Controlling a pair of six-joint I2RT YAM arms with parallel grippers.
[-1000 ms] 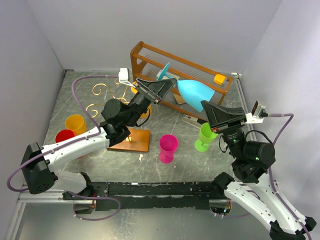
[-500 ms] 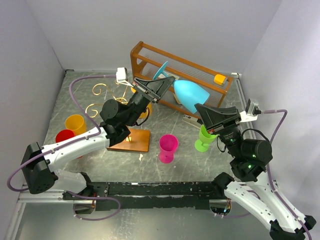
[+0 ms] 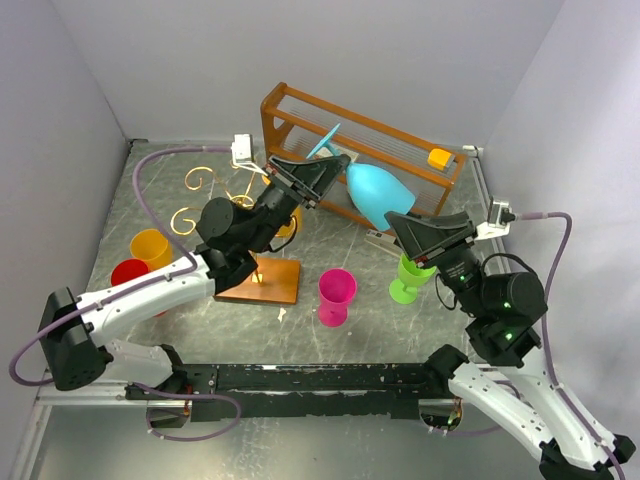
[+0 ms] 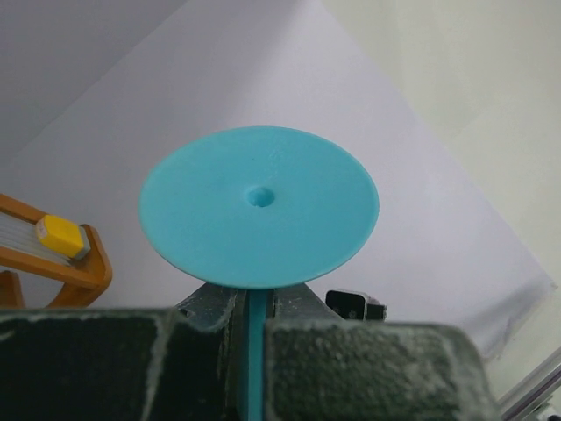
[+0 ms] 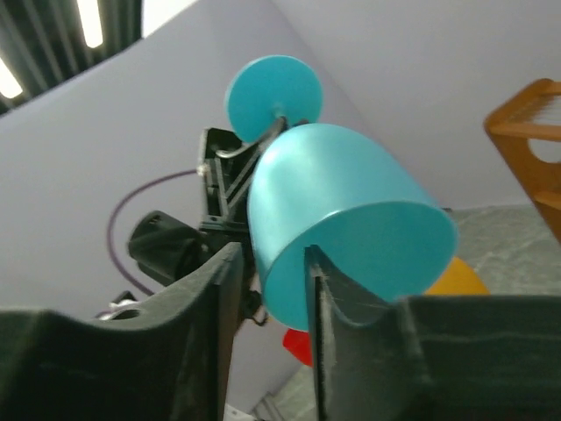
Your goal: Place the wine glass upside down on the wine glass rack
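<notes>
**Wine glass** [image 3: 378, 195]: turquoise, one piece. Held in the air at about 1 o'clock from the table's middle, in front of the wooden shelf. It lies tilted, with the foot toward 11 o'clock and the mouth toward 5 o'clock. Not on the rack.

**Wine glass rack** [image 3: 272, 282]: gold wire scrolls on a wooden base. The base is just 8 o'clock of centre and the scrolls reach toward 10 o'clock. It stands apart from the glass.

**Left gripper** [image 3: 338, 163]: jaws clamped on the glass's stem, just under the foot.

**Right gripper** [image 5: 272, 259]: jaws apart, one on either side of the bowl's rim. Contact cannot be told.

**Wooden shelf** [image 3: 300, 108]: at 12 to 1 o'clock, with a yellow block [image 3: 439, 158] on its right end.

**Cups:**
- pink cup [image 3: 337, 295] at 5 o'clock
- green cup [image 3: 408, 276] at 3 o'clock
- orange cup [image 3: 150, 245] at 9 o'clock
- red cup [image 3: 128, 272] at 9 o'clock, touching the orange one
</notes>
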